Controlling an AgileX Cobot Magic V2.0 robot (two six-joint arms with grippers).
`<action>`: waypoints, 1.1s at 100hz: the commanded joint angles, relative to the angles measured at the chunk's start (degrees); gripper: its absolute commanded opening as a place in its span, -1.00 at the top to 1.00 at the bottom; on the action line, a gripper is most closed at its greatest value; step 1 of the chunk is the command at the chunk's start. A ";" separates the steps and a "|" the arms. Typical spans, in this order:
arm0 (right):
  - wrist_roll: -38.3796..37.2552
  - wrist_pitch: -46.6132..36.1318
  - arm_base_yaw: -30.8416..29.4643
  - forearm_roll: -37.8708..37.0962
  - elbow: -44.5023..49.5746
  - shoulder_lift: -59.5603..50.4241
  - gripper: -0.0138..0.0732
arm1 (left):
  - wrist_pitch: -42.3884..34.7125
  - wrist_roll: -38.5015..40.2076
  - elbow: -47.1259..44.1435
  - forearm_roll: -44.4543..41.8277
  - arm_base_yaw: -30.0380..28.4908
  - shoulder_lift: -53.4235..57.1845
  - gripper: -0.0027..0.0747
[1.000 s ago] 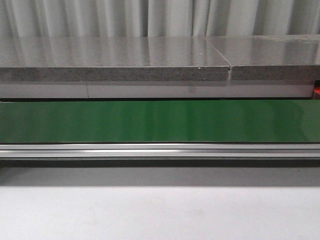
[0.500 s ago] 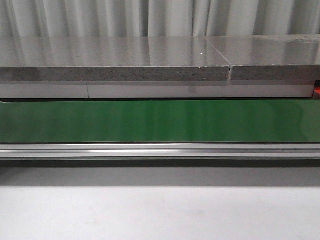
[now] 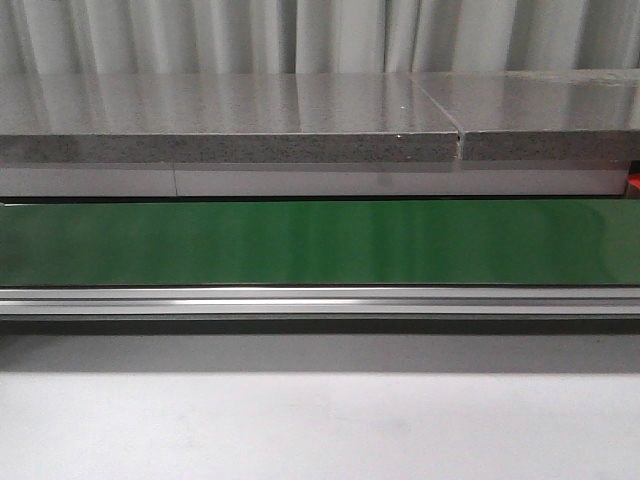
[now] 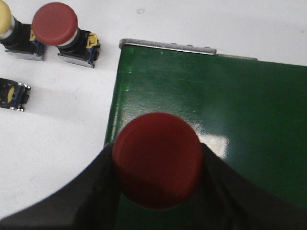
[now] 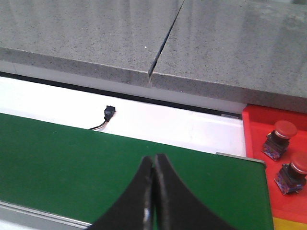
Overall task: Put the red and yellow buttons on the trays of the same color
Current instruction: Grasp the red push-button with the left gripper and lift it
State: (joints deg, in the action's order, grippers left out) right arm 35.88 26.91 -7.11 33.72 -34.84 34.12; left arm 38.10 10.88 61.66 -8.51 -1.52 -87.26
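Red button (image 4: 157, 160) pinched between left gripper (image 4: 157, 165) fingers, held above green belt (image 4: 240, 110) near its edge. Beyond, on white table (image 4: 57, 139): second red button (image 4: 55, 23), yellow button (image 4: 4, 18). Right gripper (image 5: 153, 191) fingers pressed together over belt, nothing held. Farther: red tray (image 5: 259, 134) carrying two red buttons (image 5: 283, 129).

The left end effector (image 4: 156, 179) is clamping a red button (image 4: 157, 166) over the green belt (image 4: 230, 110); beyond it, another red button (image 4: 62, 31) is sitting on the white bench (image 4: 53, 139).
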 commanded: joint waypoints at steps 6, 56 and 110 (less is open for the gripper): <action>0.55 -3.42 0.04 1.15 -1.38 -0.06 0.84 | -2.48 0.03 1.42 -0.14 0.45 0.23 0.98; 0.55 -3.42 0.04 1.15 -1.38 -0.06 0.84 | -2.76 -2.81 1.42 0.30 4.27 -0.48 -0.70; 0.55 -3.42 0.04 1.15 -1.38 -0.06 0.84 | -1.91 -2.81 9.54 -0.01 4.48 -0.26 -0.70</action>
State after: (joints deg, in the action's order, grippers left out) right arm 35.88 26.91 -7.11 33.72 -34.84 34.12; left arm 38.09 8.22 67.45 -8.21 2.60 -89.63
